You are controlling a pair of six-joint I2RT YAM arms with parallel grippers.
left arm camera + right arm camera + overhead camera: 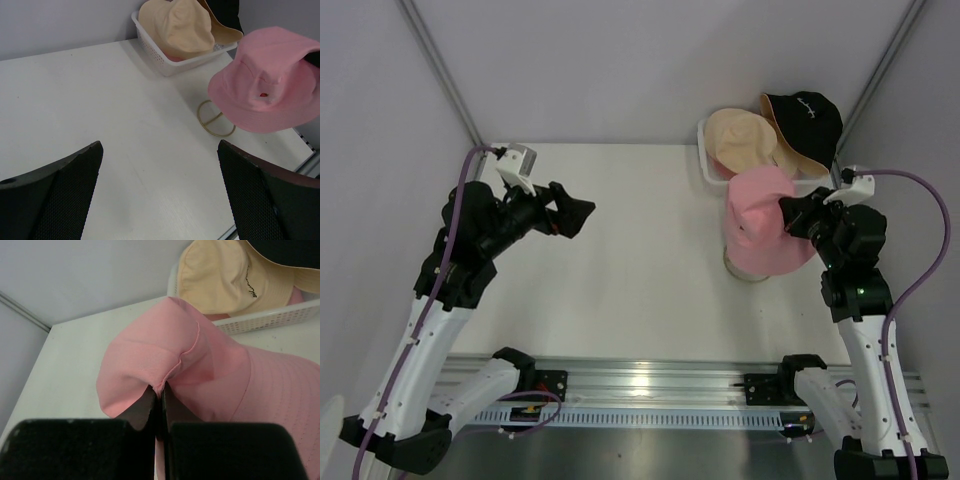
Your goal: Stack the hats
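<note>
My right gripper [160, 399] pinches a fold of the pink hat [200, 360] between its fingers [141, 412]; my left gripper [159, 155] gapes wide, well apart.

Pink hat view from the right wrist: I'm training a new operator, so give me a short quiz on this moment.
1. Fill in: the beige hat lies in the white ___.
2. Multiple choice: the jaws of the right arm are shut on: A) the beige hat; B) the pink hat; C) nothing.
3. True or false: the jaws of the left arm hold a hat.

Key
1. bin
2. B: they pinch a fold of the pink fabric.
3. False: they stand open and empty above the table.
</note>
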